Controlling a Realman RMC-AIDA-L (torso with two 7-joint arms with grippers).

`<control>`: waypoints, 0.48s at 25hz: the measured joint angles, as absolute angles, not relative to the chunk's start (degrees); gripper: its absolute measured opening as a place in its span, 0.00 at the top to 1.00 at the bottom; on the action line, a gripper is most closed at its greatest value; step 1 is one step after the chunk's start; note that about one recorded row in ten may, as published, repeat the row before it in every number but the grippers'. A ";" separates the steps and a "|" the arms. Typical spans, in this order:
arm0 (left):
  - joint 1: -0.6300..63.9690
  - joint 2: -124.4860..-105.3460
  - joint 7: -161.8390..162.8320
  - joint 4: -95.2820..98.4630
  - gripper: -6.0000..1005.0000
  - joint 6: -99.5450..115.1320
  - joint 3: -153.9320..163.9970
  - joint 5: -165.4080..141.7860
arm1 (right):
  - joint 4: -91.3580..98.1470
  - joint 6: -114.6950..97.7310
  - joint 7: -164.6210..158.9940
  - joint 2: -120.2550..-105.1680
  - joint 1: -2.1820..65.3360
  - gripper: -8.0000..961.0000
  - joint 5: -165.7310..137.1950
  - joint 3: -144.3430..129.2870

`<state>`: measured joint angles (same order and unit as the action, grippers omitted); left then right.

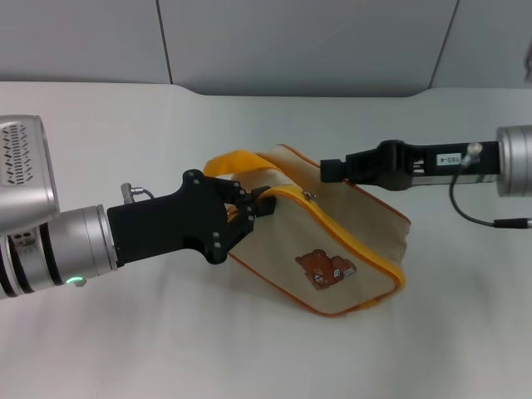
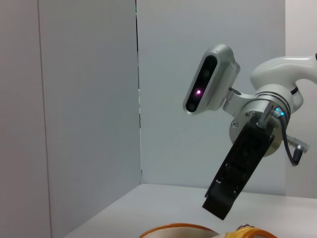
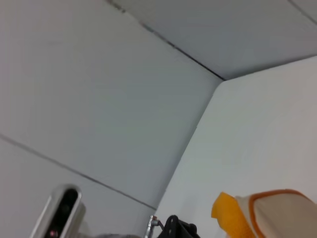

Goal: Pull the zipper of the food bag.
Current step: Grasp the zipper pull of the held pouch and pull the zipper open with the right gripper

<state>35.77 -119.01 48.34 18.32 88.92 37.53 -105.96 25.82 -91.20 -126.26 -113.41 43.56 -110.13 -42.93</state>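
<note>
Lying at the middle of the head view, the soft, light food bag [image 1: 332,241] is sagging, so the left gripper [image 1: 253,208] is pinching its corner closed while the right gripper [image 1: 326,169], fingers unclear, is near the zipper [image 1: 309,196].

The head view looks forward and down on the table [image 1: 125,349], with the bag [image 1: 332,241] central. The left wrist view faces outward, low and close, catching the right gripper [image 2: 218,208] at 5 o'clock. The right wrist view tilts up at the walls; all three share the bag's yellow edge.
</note>
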 joint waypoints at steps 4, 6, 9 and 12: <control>35.77 -119.00 48.34 18.21 0.94 88.74 37.53 -105.10 | 25.76 -93.37 -128.94 -112.98 42.29 0.91 -110.41 -42.82; 35.74 -119.00 48.34 18.09 0.94 88.69 37.53 -104.45 | 25.75 -94.38 -130.10 -112.98 41.35 0.89 -110.28 -42.77; 35.63 -119.00 48.32 18.02 0.94 88.69 37.53 -103.95 | 25.63 -94.98 -132.23 -113.40 39.67 0.82 -109.55 -41.94; 35.58 -119.06 48.23 17.96 0.94 88.69 37.76 -103.88 | 24.04 -95.01 -133.40 -113.73 38.19 0.67 -107.11 -40.76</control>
<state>35.58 -119.06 48.23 17.96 88.69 37.76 -103.88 24.04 -95.01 -133.40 -113.73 38.19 -107.11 -40.76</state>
